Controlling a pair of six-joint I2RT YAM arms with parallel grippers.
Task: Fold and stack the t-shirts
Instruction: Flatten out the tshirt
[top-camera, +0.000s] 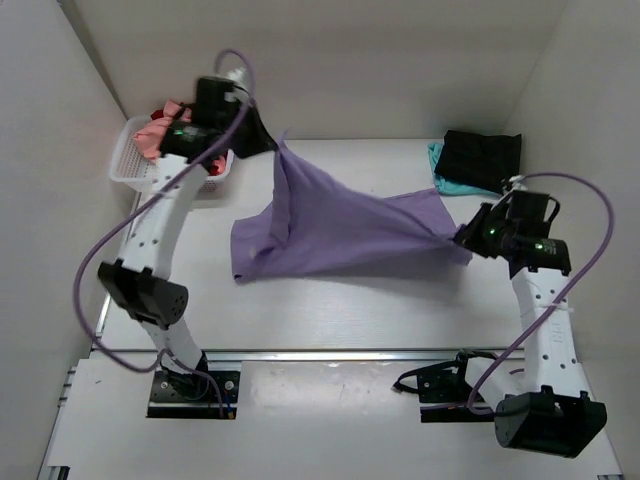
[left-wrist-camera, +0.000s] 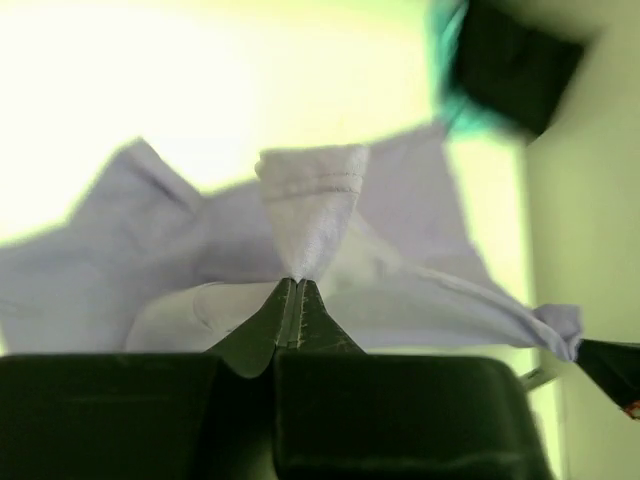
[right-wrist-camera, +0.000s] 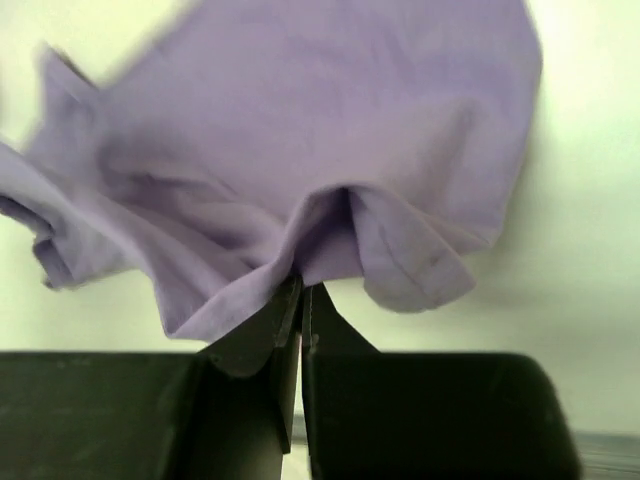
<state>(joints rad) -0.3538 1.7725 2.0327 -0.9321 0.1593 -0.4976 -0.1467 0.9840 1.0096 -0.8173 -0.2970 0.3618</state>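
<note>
The soft lavender-purple cloth t-shirt (top-camera: 340, 225) stretches between the two pincers: the left gripper (top-camera: 272, 146) is clamped on a lifted corner, the right gripper (top-camera: 462, 238) pinched on the opposite edge, cloth sagging below and between them.

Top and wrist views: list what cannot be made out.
Top view: pink and red cloth in the white basket, half hidden by the left arm; shirt count unclear.
Top view: teal shirt, mostly covered by the black shirt.
Left wrist view: that pile, blurred.
Right wrist view: lavender t-shirt, cut by top edge.
</note>
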